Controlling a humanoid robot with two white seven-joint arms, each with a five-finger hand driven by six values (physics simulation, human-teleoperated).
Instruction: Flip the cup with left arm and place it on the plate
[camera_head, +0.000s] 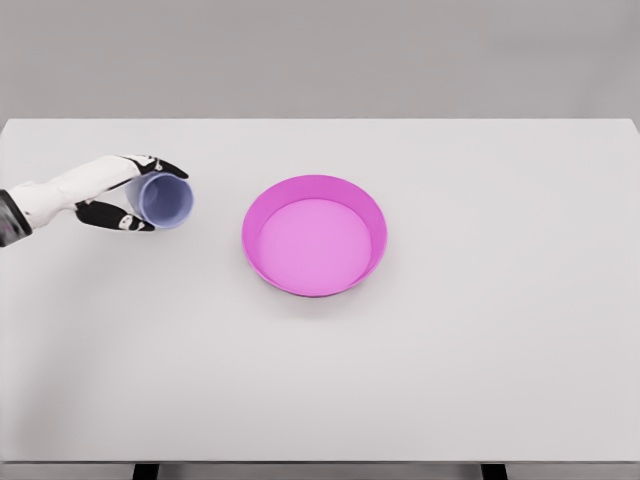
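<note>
Head view, single frame. Left arm enters from the left edge, forearm white, lying roughly level over the surface (480, 380). Left hand (125, 192) is closed around the cup (166, 200): dark-tipped fingers (165, 165) curl over the top of the cup body, thumb wraps underneath, so the grip holds it from both sides.

Cup: pale blue-lilac, held on its side. Open mouth points right and slightly toward the camera; the round rim and the inside wall are visible. Whether the cup touches the surface or is held just above it, I cannot tell.

Plate (314, 235): bright magenta, round, raised rim, lighter pink floor. It sits flat near the middle of the surface, to the right of the cup and apart from it, with a clear strip of white between them.

Surface: plain white, pale grey wall behind.

Right arm: not seen.
</note>
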